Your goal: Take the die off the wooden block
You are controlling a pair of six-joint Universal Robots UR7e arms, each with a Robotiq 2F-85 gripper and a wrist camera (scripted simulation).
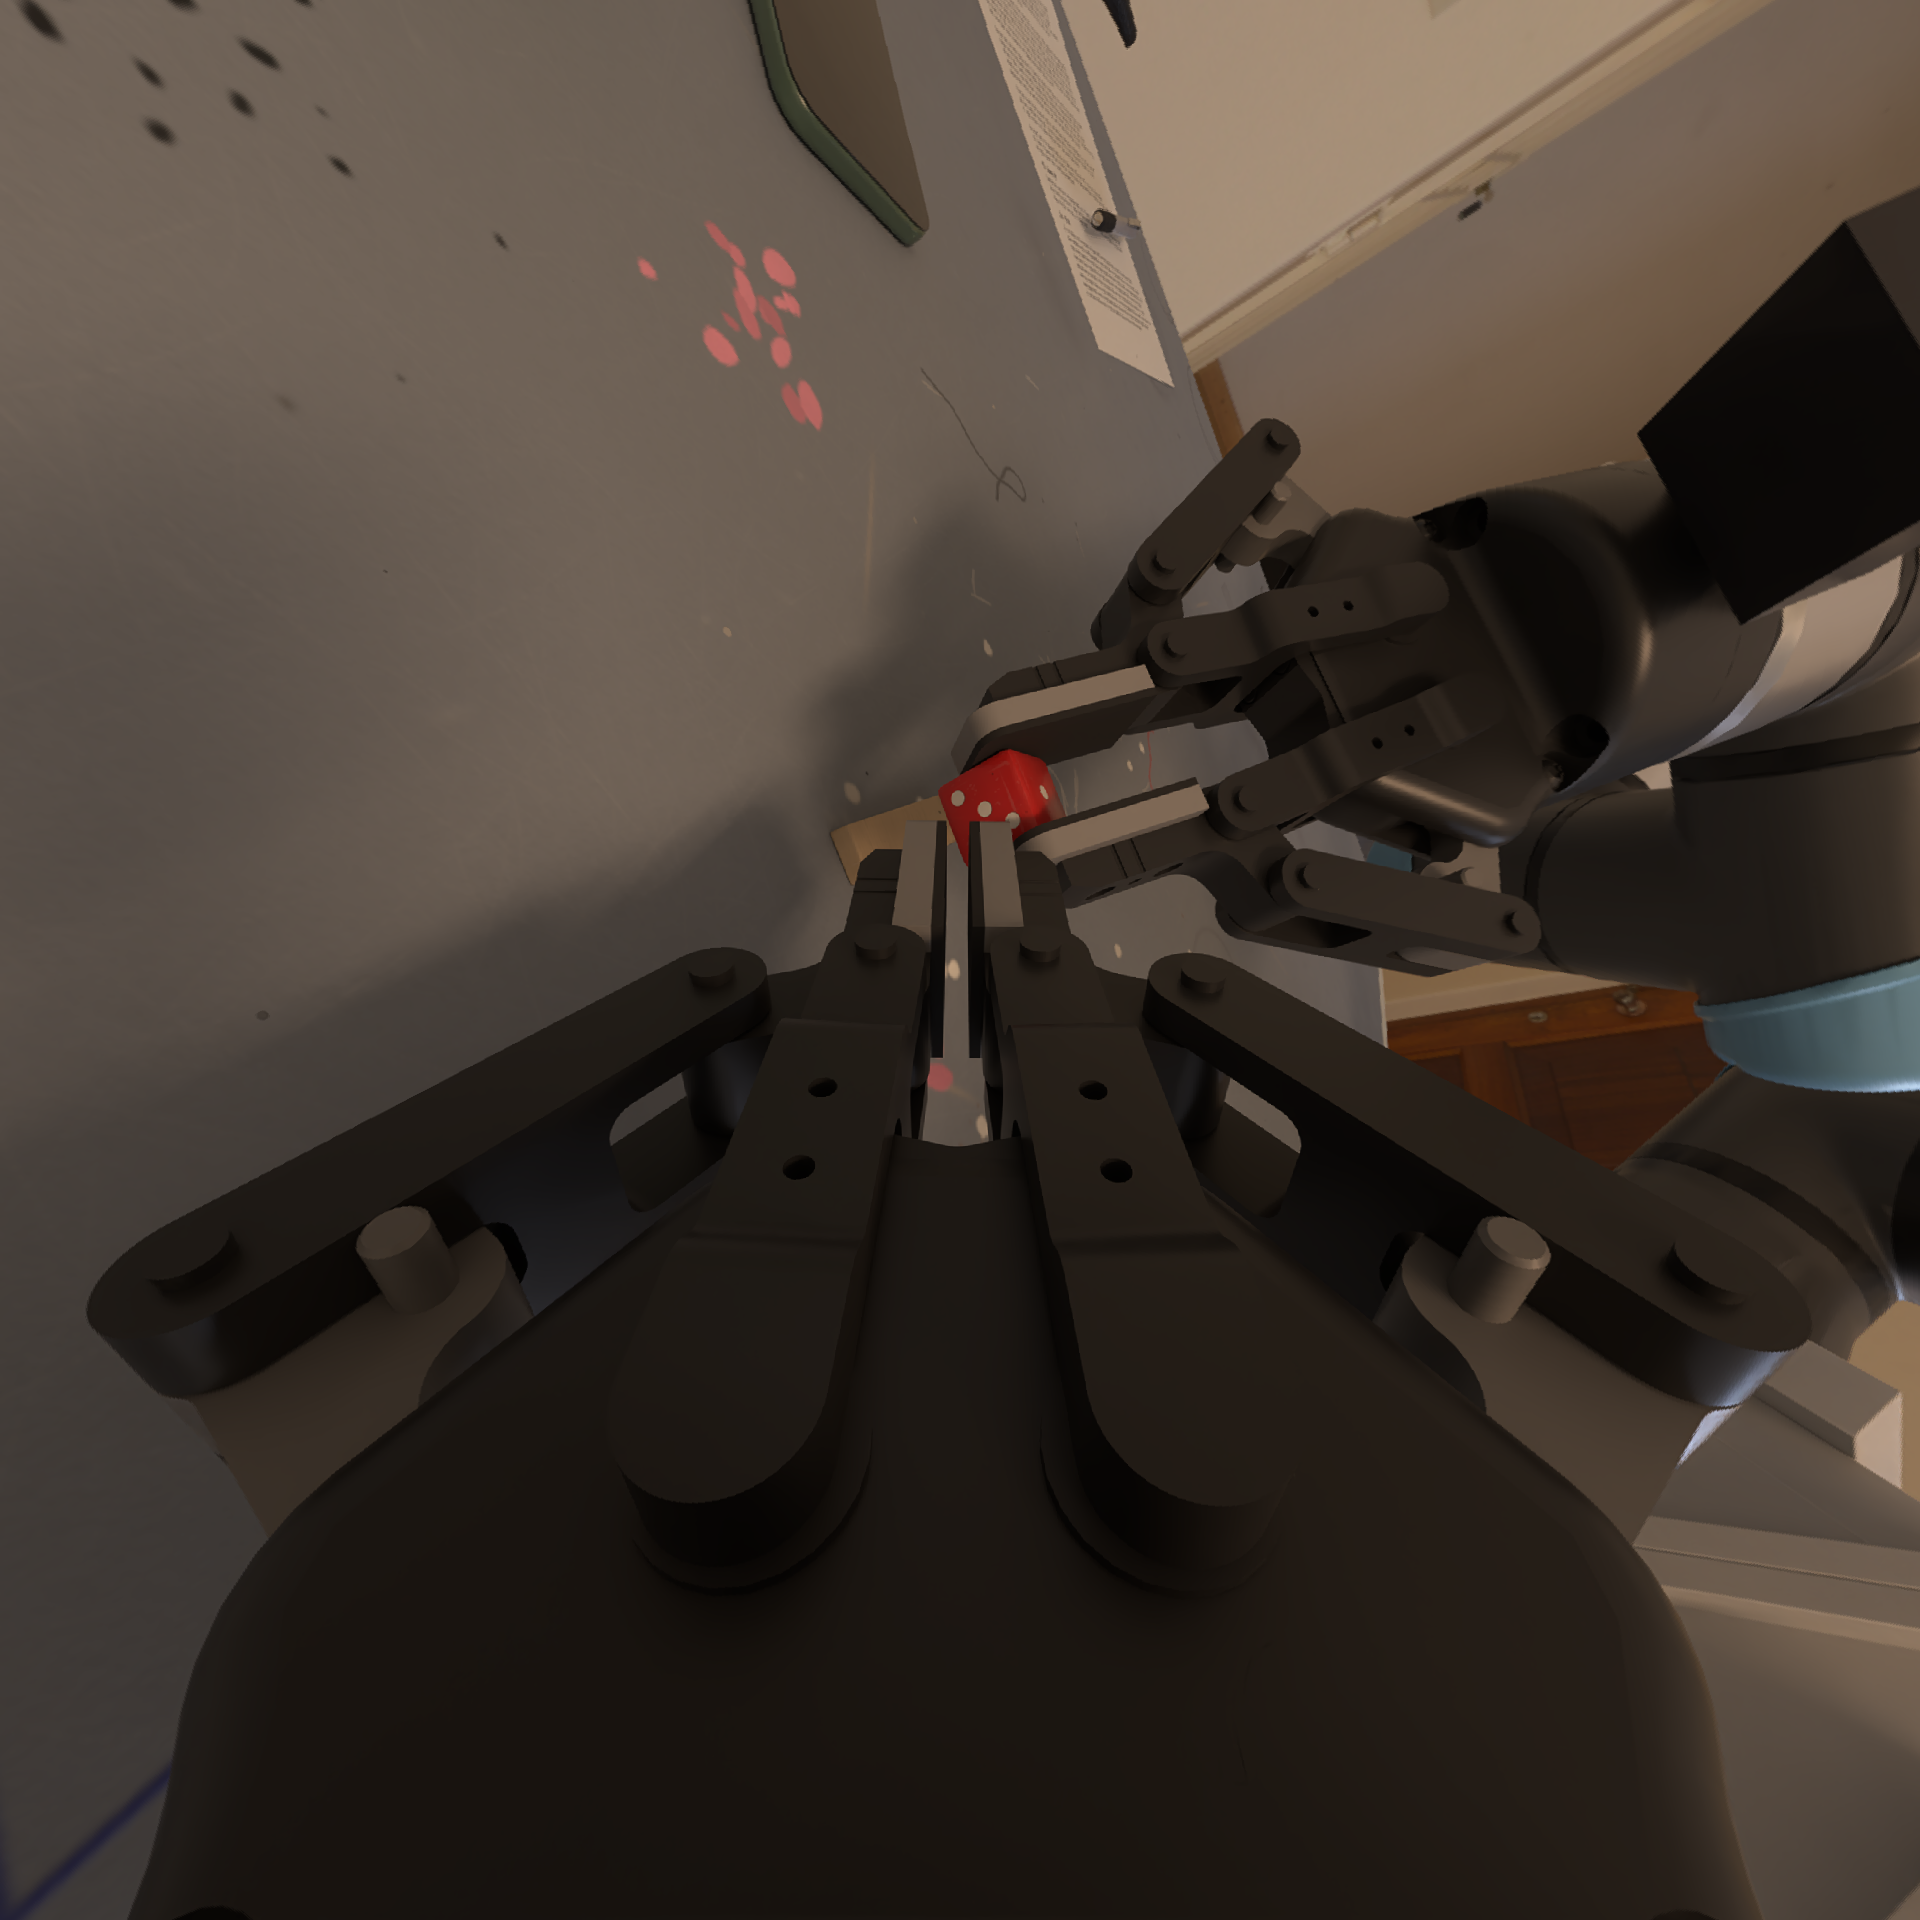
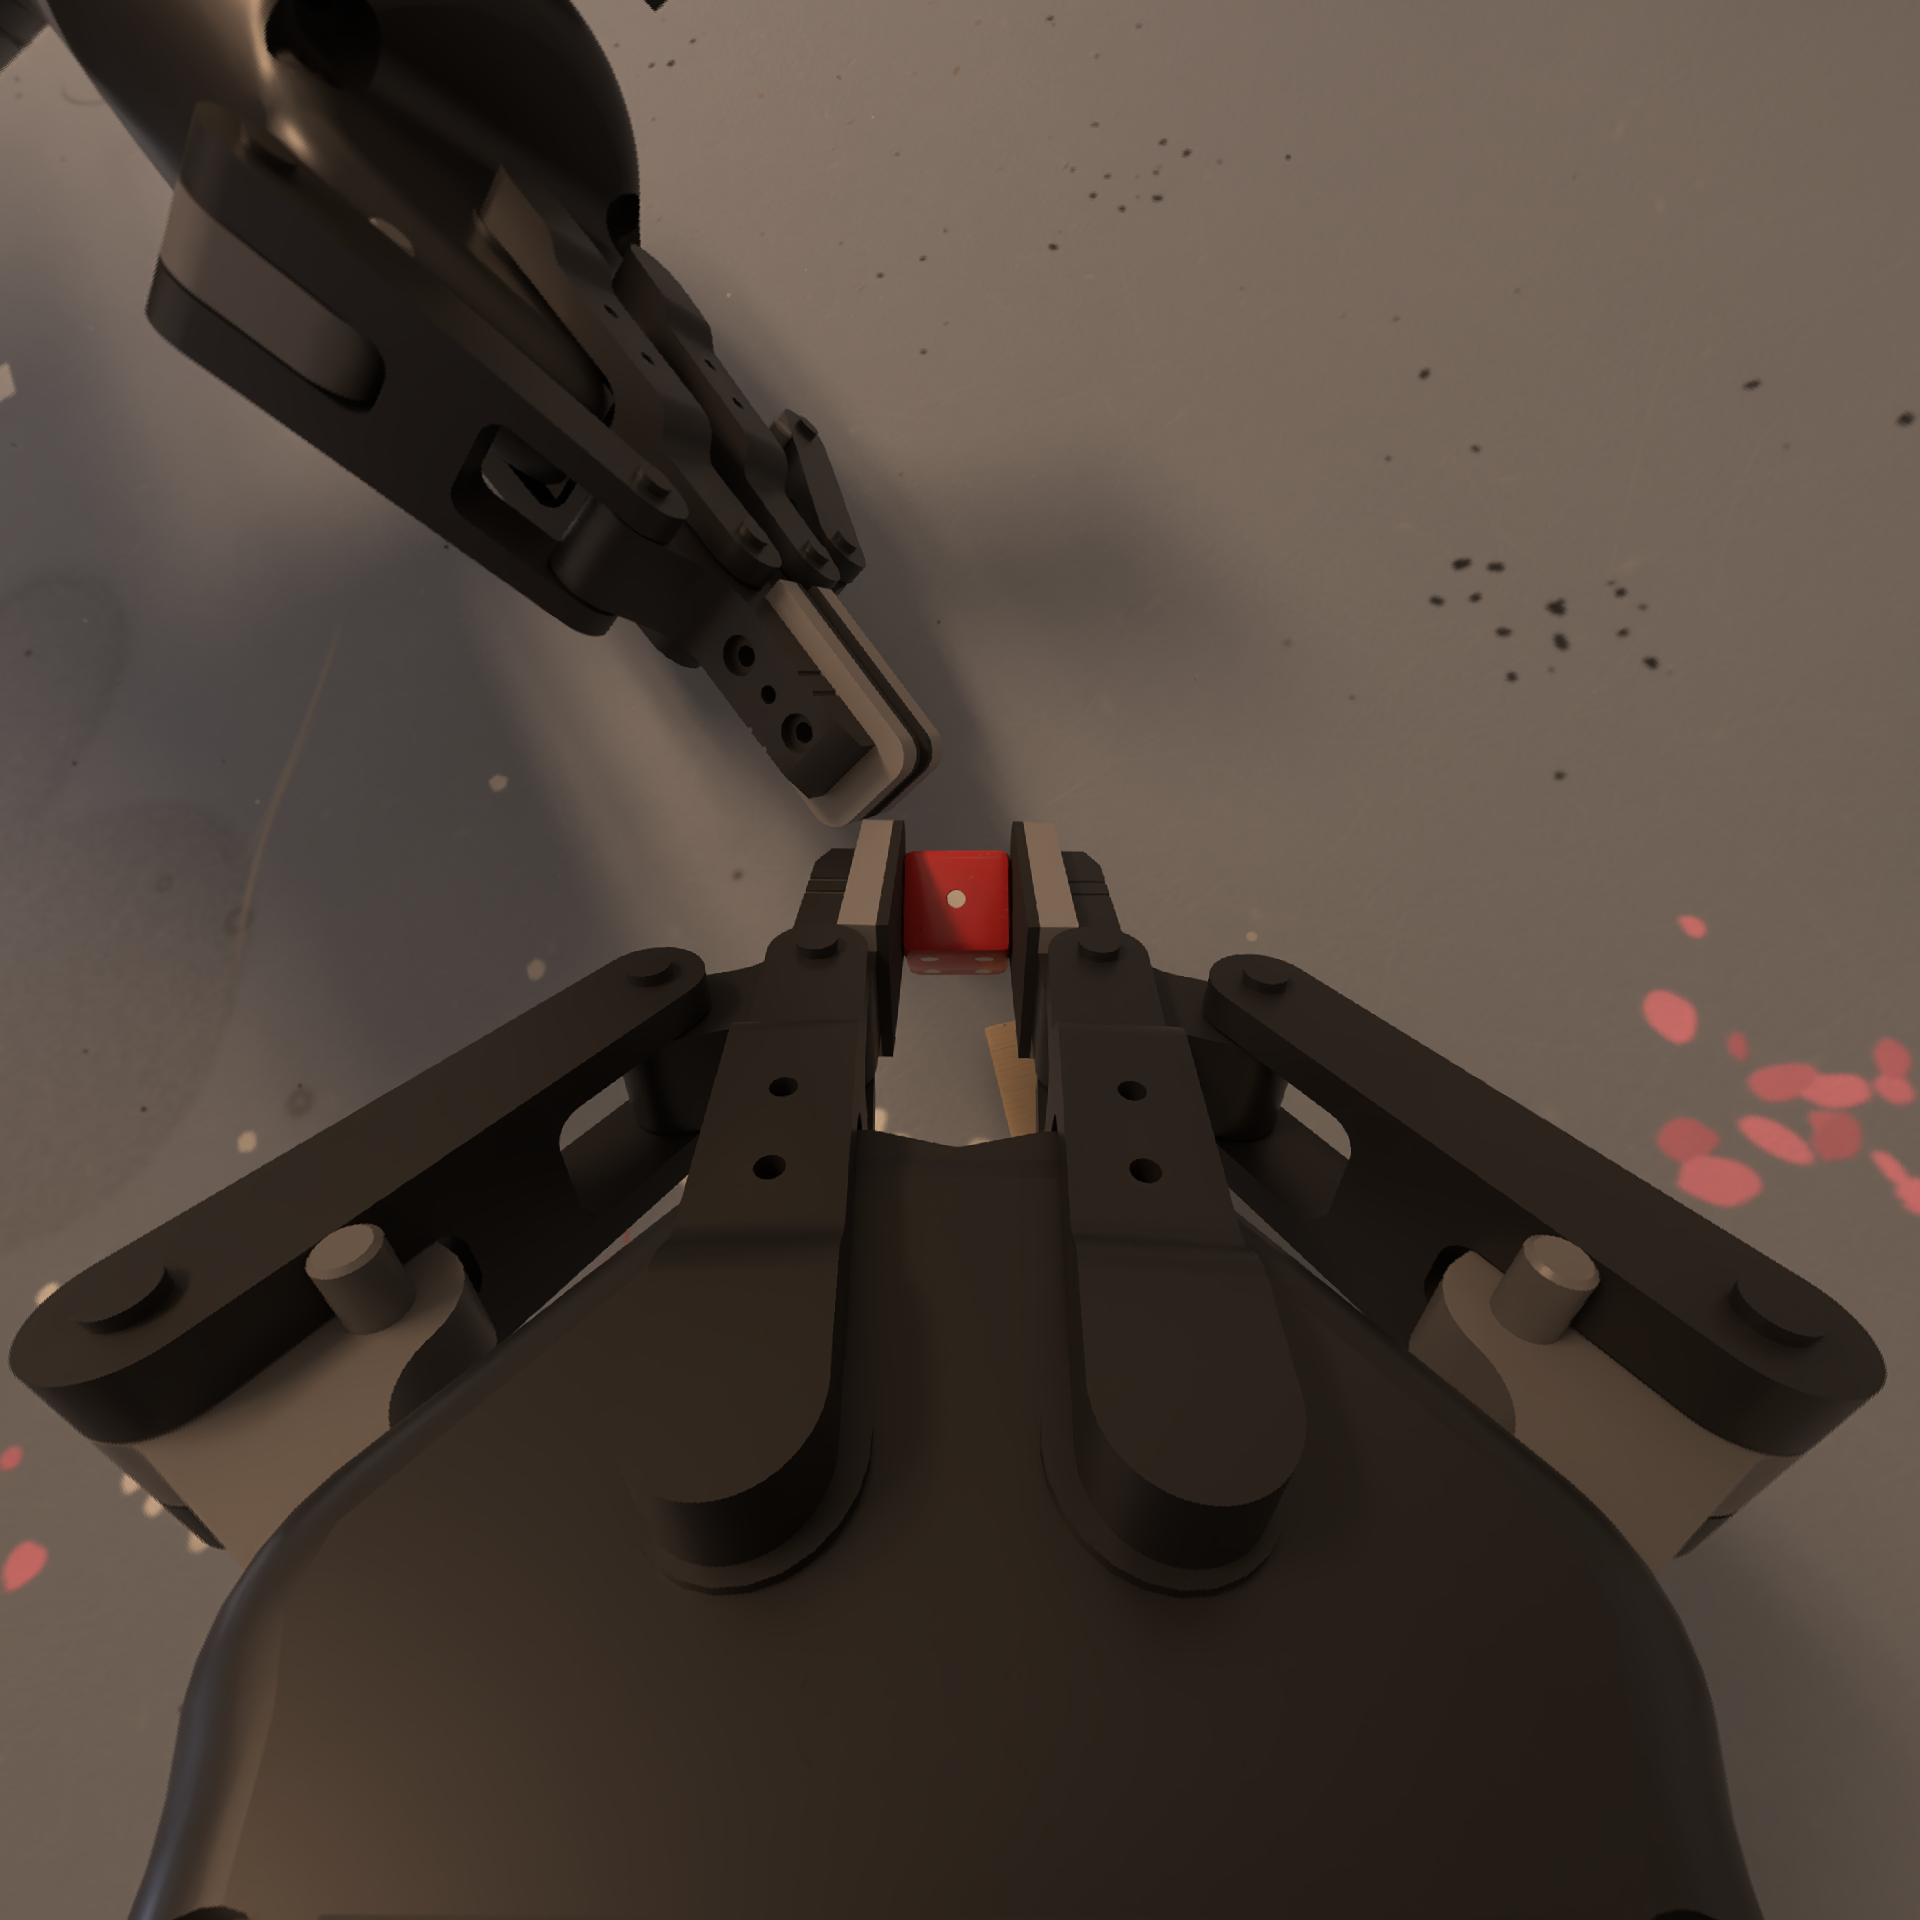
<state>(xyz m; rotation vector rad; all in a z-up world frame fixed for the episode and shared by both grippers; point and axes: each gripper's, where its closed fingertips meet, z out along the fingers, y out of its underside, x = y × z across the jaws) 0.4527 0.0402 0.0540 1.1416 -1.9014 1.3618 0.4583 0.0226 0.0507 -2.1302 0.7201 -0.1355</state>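
I see the left gripper w/ jaws clenched on nothing, tips just beside the red die. The die sits betw the right gripper pads, jaws grasping it. Can't tell if it touches the wooden block, whose pale edge peeks out below on the grey tabletop. Pink paint spots lie at right.

One red die, one wooden block, two pincers

Red die with white pips; tan block.
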